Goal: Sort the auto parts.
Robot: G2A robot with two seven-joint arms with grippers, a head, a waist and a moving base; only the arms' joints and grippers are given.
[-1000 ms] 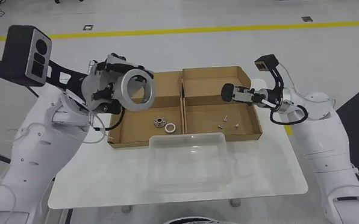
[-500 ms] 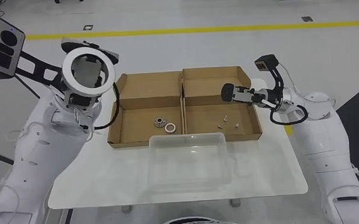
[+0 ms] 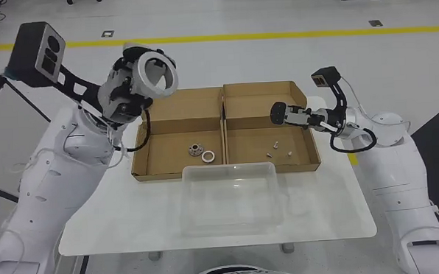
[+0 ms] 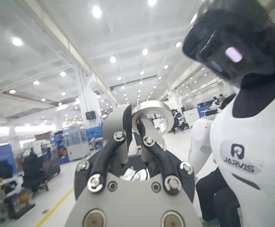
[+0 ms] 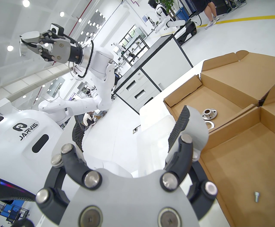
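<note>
Left gripper (image 4: 134, 120) nips only the metal ring's (image 4: 153, 107) rim up high, so it could slip; right gripper (image 5: 131, 124) gapes empty.

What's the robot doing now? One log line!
left gripper: shut on metal ring, held high | right gripper: open, above right box | left box: flange, washer inside

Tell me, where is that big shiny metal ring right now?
The metal ring is clamped in the left gripper, held high above the table. In the top view it appears by the left cardboard box's far left corner.
</note>
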